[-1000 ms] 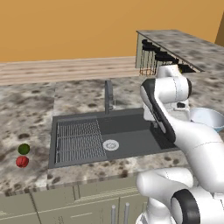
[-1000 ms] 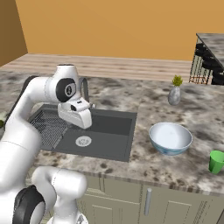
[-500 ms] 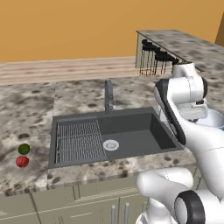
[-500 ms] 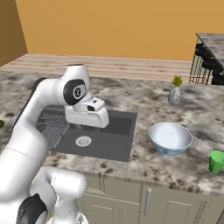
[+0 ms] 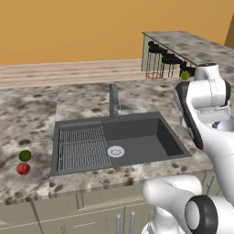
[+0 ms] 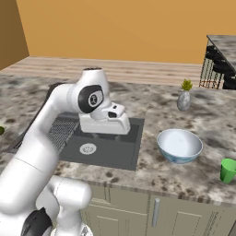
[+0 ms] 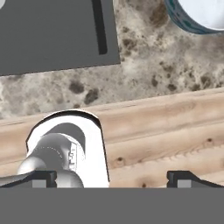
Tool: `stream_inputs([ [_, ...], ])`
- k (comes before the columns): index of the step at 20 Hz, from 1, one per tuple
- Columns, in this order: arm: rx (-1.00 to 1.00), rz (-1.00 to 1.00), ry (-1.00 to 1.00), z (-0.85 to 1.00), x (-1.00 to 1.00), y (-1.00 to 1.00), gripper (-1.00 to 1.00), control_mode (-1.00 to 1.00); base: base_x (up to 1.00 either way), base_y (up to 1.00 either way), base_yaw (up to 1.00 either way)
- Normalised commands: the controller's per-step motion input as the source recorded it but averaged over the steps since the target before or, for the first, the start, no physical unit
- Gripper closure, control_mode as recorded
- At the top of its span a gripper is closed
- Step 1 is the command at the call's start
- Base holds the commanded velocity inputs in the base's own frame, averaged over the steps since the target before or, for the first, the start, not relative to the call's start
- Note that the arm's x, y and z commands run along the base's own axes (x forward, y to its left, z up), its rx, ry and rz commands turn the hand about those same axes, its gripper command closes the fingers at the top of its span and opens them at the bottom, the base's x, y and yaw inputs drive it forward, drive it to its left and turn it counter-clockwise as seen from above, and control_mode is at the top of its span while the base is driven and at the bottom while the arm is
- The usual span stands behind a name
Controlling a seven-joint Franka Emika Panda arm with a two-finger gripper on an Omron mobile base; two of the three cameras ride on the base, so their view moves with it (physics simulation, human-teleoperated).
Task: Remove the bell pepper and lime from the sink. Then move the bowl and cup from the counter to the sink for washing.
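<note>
The red bell pepper (image 5: pixel 23 169) and the dark green lime (image 5: pixel 25 155) lie side by side on the counter (image 5: pixel 27 114), left of the sink (image 5: pixel 137 132). The basin holds nothing but its wire rack (image 5: pixel 83 146) and white drain (image 5: pixel 115 151). The bowl (image 6: pixel 179 145) stands on the counter right of the sink (image 6: pixel 115 154), and the green cup (image 6: pixel 227 170) stands further right. My gripper (image 6: pixel 105 133) hangs over the sink's right end. In the hand view the gripper (image 7: pixel 111 179) is open and empty, with the sink corner (image 7: pixel 52 35) and bowl rim (image 7: pixel 197 15) ahead.
A dark faucet (image 5: pixel 113 98) rises behind the sink. A grey vase with a plant (image 6: pixel 184 99) stands on the counter behind the bowl. The raised bar with stools (image 5: pixel 164 61) is at the back right. The counter's front edge and the wood floor (image 7: pixel 166 144) show below my hand.
My arm has swung to the right, from above the middle of the sink to its right end, closer to the bowl. The gripper stays open. Nothing else moved.
</note>
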Motion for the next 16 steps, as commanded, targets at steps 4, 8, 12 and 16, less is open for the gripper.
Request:
stream_inputs([
  [4, 0.00, 0.03, 0.04, 0.00, 0.01, -0.43, -1.00, -1.00, 0.00, 0.00, 0.00],
  [8, 0.00, 0.07, 0.00, 0.00, 0.01, -0.43, -1.00, -1.00, 0.00, 0.00, 0.00],
  [12, 0.04, 0.12, 0.00, 0.00, 0.07, -0.42, -1.00, -1.00, 0.00, 0.00, 0.00],
  [16, 0.09, 0.16, 0.00, -0.03, 0.09, -0.38, -1.00, -1.00, 0.00, 0.00, 0.00],
])
